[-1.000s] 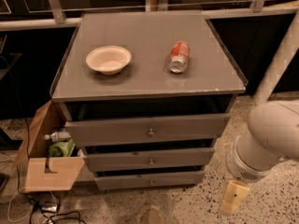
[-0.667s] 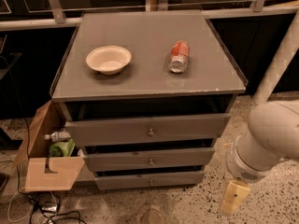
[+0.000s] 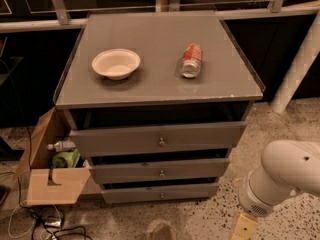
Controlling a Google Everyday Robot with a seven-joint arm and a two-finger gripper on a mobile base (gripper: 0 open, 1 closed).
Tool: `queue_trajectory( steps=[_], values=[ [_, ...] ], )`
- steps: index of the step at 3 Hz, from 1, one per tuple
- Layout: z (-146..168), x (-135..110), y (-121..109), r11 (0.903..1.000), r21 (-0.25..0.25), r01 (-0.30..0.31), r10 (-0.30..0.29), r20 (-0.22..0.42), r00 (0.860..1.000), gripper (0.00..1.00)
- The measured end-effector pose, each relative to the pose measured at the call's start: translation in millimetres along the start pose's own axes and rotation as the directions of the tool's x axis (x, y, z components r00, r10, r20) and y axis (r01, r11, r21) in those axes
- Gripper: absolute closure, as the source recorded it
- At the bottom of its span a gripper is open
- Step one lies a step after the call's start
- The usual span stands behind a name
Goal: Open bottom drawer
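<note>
I see the grey table (image 3: 155,39) with three drawer fronts stacked on its near face. The bottom drawer (image 3: 130,194) is the lowest and slimmest front, just above the speckled floor (image 3: 200,219), with a small brass knob (image 3: 161,195) at its centre. A thin dark gap shows above its front, and none of its interior is in view. The middle drawer (image 3: 125,172) and top drawer (image 3: 115,140) sit above it, each with its own knob. On the table, a white bowl (image 3: 116,63) sits left and a red-and-silver can (image 3: 191,60) lies on its side right, well apart. My gripper (image 3: 244,227) is near right, low at the frame edge under the white arm (image 3: 285,176). Only a tan tip shows, well apart from the bottom drawer. I cannot tell if it is released or clenched. Left of the table an open cardboard box (image 3: 55,186) holds a clear bottle (image 3: 60,146) and something green (image 3: 66,159), with cables (image 3: 45,224) on the floor nearby.
</note>
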State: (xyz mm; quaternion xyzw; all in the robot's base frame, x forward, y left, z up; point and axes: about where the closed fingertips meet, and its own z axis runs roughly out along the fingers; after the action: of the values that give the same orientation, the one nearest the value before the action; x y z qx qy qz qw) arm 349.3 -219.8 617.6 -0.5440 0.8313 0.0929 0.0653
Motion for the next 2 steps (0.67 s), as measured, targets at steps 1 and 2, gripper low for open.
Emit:
queue_trajectory(
  steps=[1, 2],
  values=[
    [49.2, 5.4, -5.0, 0.997, -0.071, -0.029, 0.03, 0.017, 0.999, 0.0],
    [49.3, 5.5, -5.0, 0.997, -0.071, -0.029, 0.03, 0.017, 0.999, 0.0]
  ],
)
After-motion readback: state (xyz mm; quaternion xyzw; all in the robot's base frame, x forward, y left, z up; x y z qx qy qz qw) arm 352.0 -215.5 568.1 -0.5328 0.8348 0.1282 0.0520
